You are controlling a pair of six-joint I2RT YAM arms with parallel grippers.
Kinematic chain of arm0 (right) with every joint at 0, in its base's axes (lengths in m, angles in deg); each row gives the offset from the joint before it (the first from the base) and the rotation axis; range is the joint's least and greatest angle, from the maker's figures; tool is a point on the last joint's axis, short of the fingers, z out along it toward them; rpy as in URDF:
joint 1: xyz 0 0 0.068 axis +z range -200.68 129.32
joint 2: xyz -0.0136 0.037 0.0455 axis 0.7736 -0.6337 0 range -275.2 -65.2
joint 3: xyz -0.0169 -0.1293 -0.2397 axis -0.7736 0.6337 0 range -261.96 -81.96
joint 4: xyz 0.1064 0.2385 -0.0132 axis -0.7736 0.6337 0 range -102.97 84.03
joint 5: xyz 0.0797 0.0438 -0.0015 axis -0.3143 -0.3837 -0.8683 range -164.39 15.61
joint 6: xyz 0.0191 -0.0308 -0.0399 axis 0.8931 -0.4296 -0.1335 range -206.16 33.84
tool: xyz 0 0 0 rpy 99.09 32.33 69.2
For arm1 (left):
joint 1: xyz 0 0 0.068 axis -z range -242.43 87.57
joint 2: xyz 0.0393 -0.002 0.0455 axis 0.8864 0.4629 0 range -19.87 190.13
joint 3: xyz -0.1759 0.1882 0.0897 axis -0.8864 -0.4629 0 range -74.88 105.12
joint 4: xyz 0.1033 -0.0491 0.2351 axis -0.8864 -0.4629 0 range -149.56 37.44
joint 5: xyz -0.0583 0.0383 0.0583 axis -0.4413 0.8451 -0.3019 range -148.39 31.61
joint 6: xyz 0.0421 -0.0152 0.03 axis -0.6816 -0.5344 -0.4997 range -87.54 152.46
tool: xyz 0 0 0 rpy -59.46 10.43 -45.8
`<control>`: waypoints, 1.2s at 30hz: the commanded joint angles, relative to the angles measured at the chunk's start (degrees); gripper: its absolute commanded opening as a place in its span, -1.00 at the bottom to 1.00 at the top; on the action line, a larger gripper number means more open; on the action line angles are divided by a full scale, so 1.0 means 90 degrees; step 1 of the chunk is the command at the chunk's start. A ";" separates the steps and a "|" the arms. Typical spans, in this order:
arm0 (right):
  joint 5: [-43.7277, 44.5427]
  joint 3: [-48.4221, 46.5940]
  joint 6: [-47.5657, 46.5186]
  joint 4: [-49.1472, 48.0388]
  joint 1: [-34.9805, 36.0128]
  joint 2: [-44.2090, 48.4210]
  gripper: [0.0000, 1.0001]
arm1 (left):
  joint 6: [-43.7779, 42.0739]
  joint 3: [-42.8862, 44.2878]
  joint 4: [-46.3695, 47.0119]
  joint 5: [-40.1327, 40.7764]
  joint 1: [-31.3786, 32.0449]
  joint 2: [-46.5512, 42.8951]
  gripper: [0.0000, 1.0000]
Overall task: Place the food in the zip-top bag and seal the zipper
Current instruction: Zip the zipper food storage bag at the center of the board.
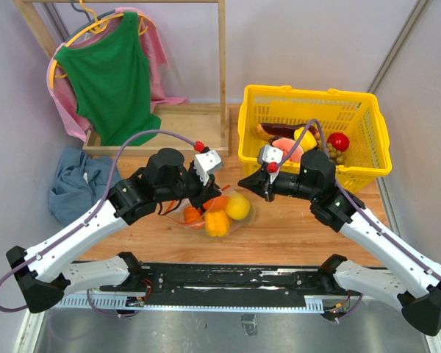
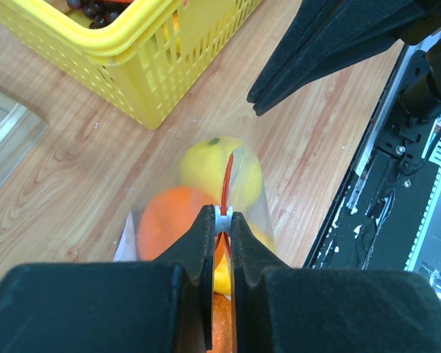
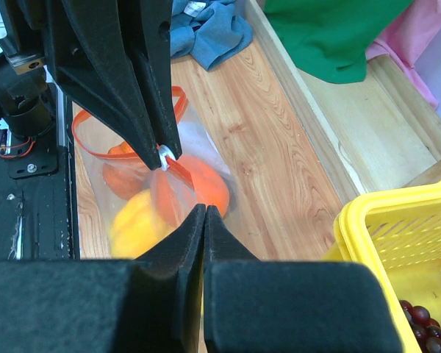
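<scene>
The left gripper (image 2: 220, 215) is clenched on the zipper (image 2: 227, 173) of the zip-top bag (image 3: 206, 140), with the small white slider (image 3: 166, 154) pinched between its fingertips. From those jaws the orange-red strip is seen to run straight away, over a yellow lemon (image 2: 209, 165) and beside an orange fruit (image 2: 165, 220), both inside the clear film, toward the right gripper (image 3: 204, 212). The right gripper's fingers are pressed together just beside the bag's far end; whether any film is caught between them cannot be told. The bag is laid on the wooden table (image 1: 294, 228) between the two grippers, with its long axis along the line joining them. The left arm is judged the nearer, since it holds the strip, so a sealing pull would probably be made along that line toward the right gripper. More toy food, a red fruit (image 1: 338, 141) and a dark purple vegetable (image 1: 279, 131), is seen in the yellow basket (image 1: 309, 94) beyond the right gripper. No brand, label or readable writing is shown.
</scene>
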 commanded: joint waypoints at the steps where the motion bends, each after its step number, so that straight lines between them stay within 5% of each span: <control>1: -0.0248 -0.0065 0.0038 -0.0074 -0.0007 -0.0050 -0.99 | 0.0015 0.0016 -0.0002 -0.0058 0.0005 -0.0108 -0.98; 3: -0.0588 -0.0195 -0.0031 -0.0046 -0.0010 -0.0202 -0.93 | -0.0026 0.0085 0.0014 -0.0152 0.0010 -0.0037 -0.99; 7: -0.0875 -0.0463 -0.0199 0.0036 -0.0008 -0.0491 -0.29 | -0.0144 0.0188 0.0042 -0.0420 0.0010 0.0094 -0.99; 11: -0.1305 -0.0681 -0.0258 0.0063 -0.0008 -0.0862 -0.17 | -0.0206 0.0252 0.0094 -0.0546 0.0010 0.0156 -0.99; 19: -0.1596 -0.0813 -0.0418 0.0248 0.0039 -0.1278 -0.41 | -0.0285 0.0247 0.0136 -0.0623 0.0009 0.0195 -0.99; 25: -0.1442 -0.0918 -0.0585 0.0684 0.0033 -0.1322 -0.98 | -0.0218 0.0190 0.0110 -0.0485 0.0008 0.0135 -0.99; 36: 0.0398 -0.0263 0.0018 0.0220 0.0034 -0.0434 -0.99 | 0.0127 -0.0154 -0.0039 -0.0056 0.0010 -0.0167 -0.96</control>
